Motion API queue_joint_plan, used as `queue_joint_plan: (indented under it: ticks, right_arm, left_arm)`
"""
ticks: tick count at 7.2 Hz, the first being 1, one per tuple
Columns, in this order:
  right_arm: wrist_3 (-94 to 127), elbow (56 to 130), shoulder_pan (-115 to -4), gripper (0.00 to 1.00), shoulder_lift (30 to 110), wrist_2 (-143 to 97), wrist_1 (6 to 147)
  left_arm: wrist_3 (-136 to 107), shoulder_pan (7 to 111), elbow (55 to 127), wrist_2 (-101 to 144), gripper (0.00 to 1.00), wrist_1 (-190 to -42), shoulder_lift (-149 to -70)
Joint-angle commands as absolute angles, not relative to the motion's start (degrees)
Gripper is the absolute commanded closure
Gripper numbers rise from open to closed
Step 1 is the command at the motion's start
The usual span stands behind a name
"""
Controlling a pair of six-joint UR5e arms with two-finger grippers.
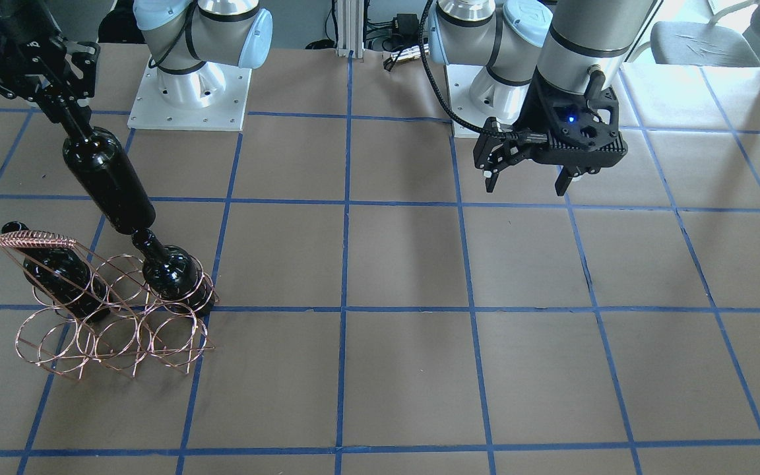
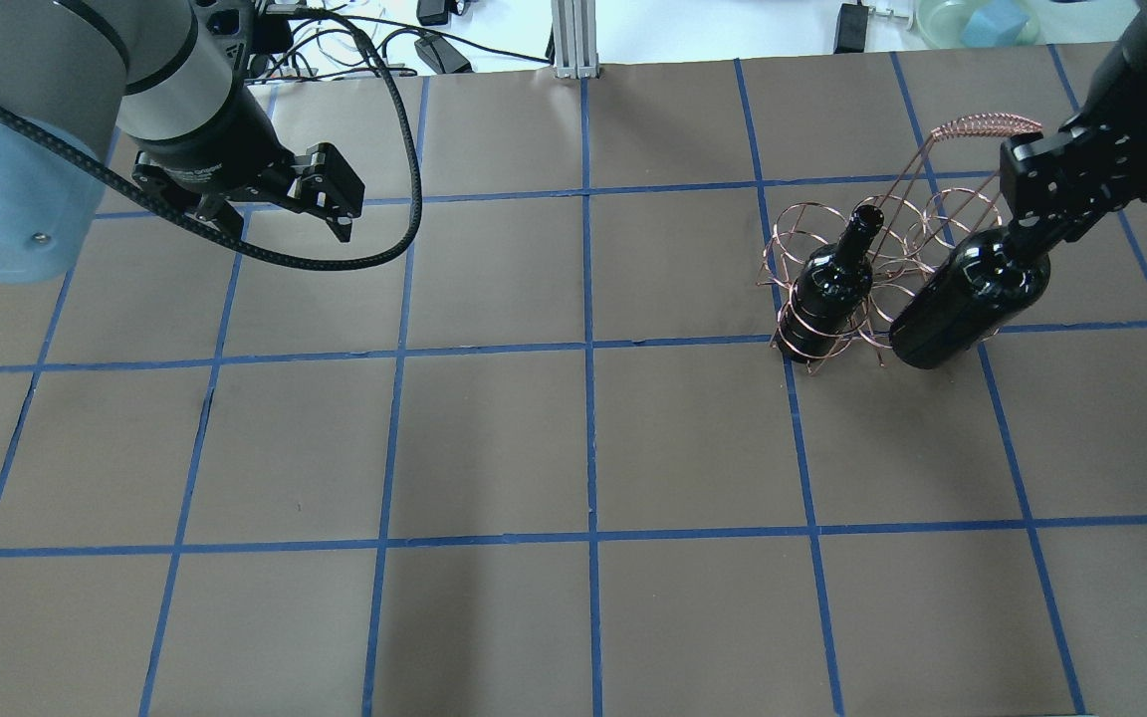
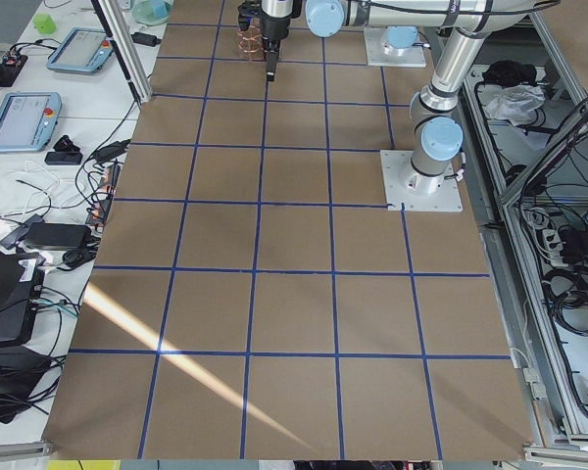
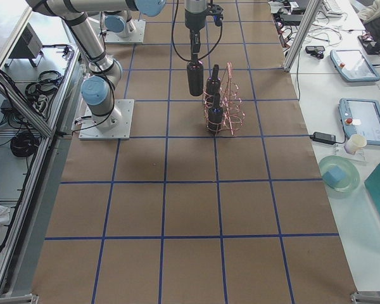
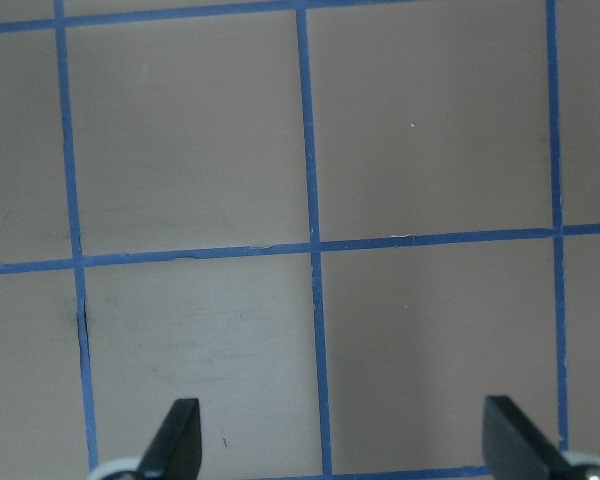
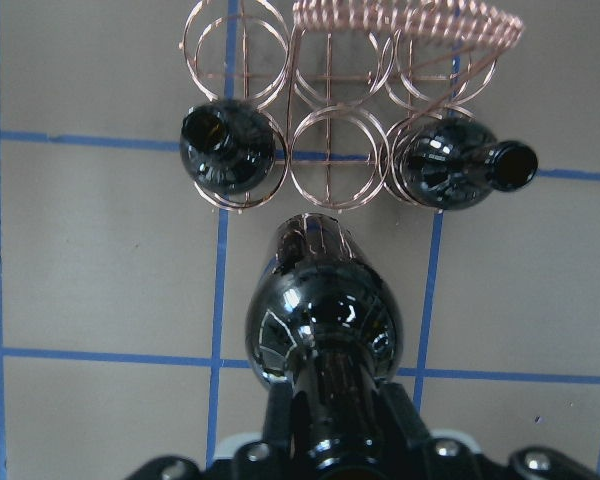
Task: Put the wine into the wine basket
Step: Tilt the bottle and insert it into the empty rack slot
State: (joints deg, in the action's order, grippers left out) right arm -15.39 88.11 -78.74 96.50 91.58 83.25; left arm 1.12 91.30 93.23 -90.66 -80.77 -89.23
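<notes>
My right gripper (image 1: 62,109) is shut on the neck of a near-black wine bottle (image 1: 111,183) and holds it upright above the table. The bottle (image 6: 325,315) hangs on the robot's side of the copper wire wine basket (image 6: 332,170), in line with the empty middle ring of the near row. Two look-alike bottles (image 6: 225,150) (image 6: 450,165) stand in the end rings of that row. The basket (image 2: 887,214) stands on the table's right half. My left gripper (image 2: 290,231) is open and empty, far off on the left, with only table below it (image 5: 342,440).
The brown table (image 1: 406,277) carries a grid of blue tape lines. The two arm bases (image 1: 189,99) stand at the robot's edge. Cables and devices (image 2: 434,50) lie beyond the far edge. The basket's coil-wrapped handle (image 2: 982,125) is well below and beyond my right gripper.
</notes>
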Motion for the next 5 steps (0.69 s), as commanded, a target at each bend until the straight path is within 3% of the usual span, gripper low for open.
queue_joint_plan:
  ticks: [1,5]
  right_arm:
    - [-14.7,81.9,-78.6,0.96,89.5,90.4,84.1]
    - [-14.9,81.6,-78.6,0.96,85.7,91.2,86.0]
  left_arm:
    - [-5.2,90.6,92.8,-89.6,0.0,-80.2,-89.2]
    - [-5.7,90.7,93.0,-90.4,0.0,-80.5,-88.9]
